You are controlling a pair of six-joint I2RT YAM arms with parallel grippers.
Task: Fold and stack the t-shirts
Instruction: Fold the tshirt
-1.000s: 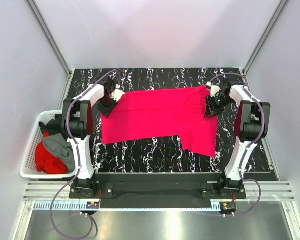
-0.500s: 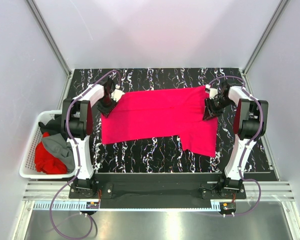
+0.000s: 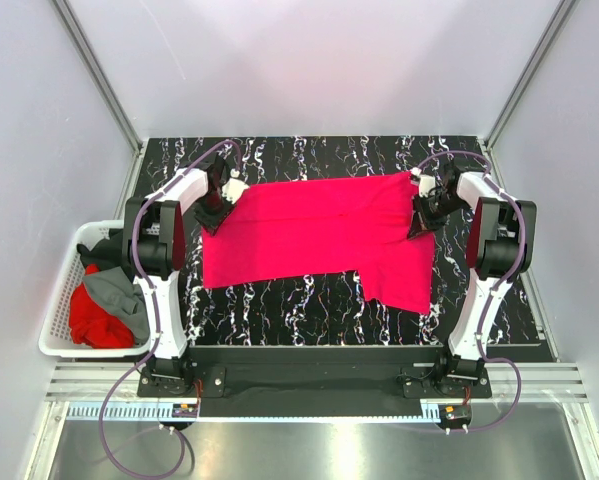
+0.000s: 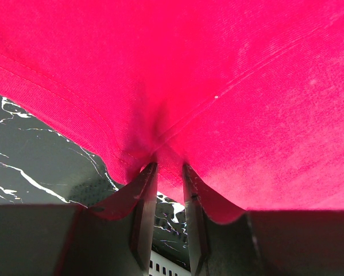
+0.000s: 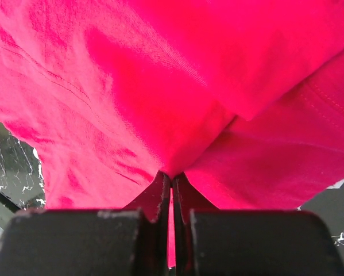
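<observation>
1. The white basket (image 3: 49,345) sits beside the table's left edge, holding a black t-shirt (image 3: 95,251), a grey t-shirt (image 3: 119,295) and a red t-shirt (image 3: 87,320).
2. The left gripper (image 3: 215,218) is at the left edge of the crimson-pink t-shirt (image 3: 319,235) (a gap shows between its fingers in the wrist view).
3. That shirt lies spread on the black marbled table (image 3: 309,160), with bare marble along its far and near edges.
4. The right gripper (image 3: 420,222) pinches the shirt's right edge, jaws pressed together on a fold.
</observation>
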